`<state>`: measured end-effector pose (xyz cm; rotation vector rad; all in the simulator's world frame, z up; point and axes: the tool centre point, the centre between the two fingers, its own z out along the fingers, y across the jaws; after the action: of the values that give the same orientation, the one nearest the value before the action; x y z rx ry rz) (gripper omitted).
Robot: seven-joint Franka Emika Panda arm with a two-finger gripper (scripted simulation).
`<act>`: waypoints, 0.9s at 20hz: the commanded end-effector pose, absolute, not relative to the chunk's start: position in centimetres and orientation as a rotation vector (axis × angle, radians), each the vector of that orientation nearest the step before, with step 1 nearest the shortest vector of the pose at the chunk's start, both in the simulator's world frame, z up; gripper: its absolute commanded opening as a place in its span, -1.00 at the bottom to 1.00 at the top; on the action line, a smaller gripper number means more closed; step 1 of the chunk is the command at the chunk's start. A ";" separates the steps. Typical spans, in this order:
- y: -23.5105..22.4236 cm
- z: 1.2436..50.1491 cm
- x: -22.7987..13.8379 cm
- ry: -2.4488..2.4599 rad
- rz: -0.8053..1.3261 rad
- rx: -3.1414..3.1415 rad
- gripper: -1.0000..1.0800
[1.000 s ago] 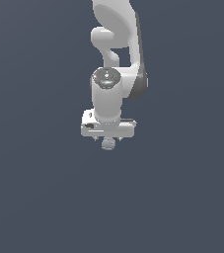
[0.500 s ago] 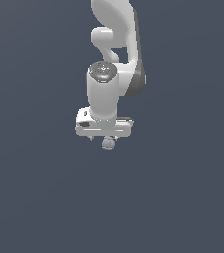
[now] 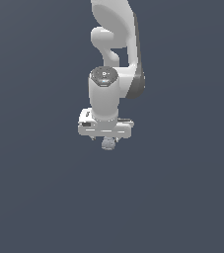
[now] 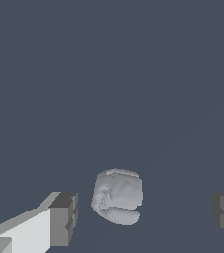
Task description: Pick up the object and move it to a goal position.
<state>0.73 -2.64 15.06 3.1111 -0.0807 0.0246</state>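
Hand (image 3: 107, 140): spread wide, gripping nothing | object (image 4: 117, 196): pale bumpy lump between the fingers (image 4: 64, 219), touching neither | arm (image 3: 114, 49): reaching straight down

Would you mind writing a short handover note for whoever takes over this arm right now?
Gripper: open, fingers spread wide, holding nothing.
Object: the small pale grey-blue lump lies between the two fingers in the wrist view, with clear gaps on both sides; in the exterior view it shows just below the gripper body.
Done: the gripper is lined up over the object.
Left: close on it, lift it, and carry it to the goal. No goal marker shows in either view, so I cannot say where that is.
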 end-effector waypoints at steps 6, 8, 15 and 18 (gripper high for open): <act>-1.7 11.2 -2.1 -0.273 0.010 3.121 0.92; -1.6 10.4 -2.8 -0.318 0.006 3.120 0.92; -1.3 9.1 -4.0 -0.397 0.000 3.116 0.92; -1.3 9.1 -4.0 -0.390 -0.001 3.117 0.92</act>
<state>-3.98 -1.34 9.10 3.1167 -0.3896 -0.0017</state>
